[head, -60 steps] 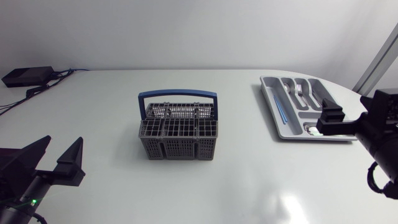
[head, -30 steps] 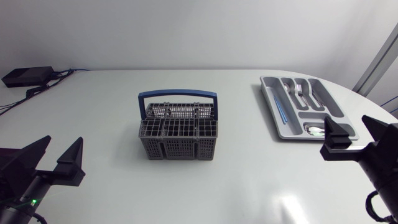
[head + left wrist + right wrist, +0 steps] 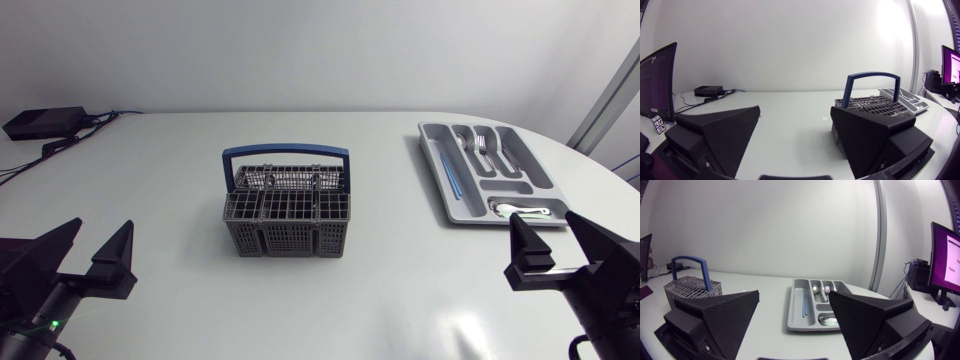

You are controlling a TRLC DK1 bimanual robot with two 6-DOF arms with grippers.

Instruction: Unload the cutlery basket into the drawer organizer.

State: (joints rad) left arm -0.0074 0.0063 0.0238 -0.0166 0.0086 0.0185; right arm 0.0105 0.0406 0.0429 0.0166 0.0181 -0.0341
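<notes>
Cutlery basket (image 3: pixel 286 208) — grey grid, blue handle upright, mid-table. No cutlery shows above its grid; deeper contents cannot be told.
Drawer organizer (image 3: pixel 462 212) — grey tray, well apart from the basket on the right arm's side. It holds forks (image 3: pixel 487 146) at its far end, two thin blue sticks (image 3: pixel 452 185) in the long side slot and a spoon-like piece (image 3: pixel 520 210) in the near cross compartment.
Right gripper (image 3: pixel 543 218): fingers spread, empty, just short of the organizer's near edge.
Left gripper (image 3: pixel 100 225): fingers spread, empty, well clear of the basket.
Risks, judged: a piece lying low in the basket goes missed, or a forward right-arm swing nudges the tray.
</notes>
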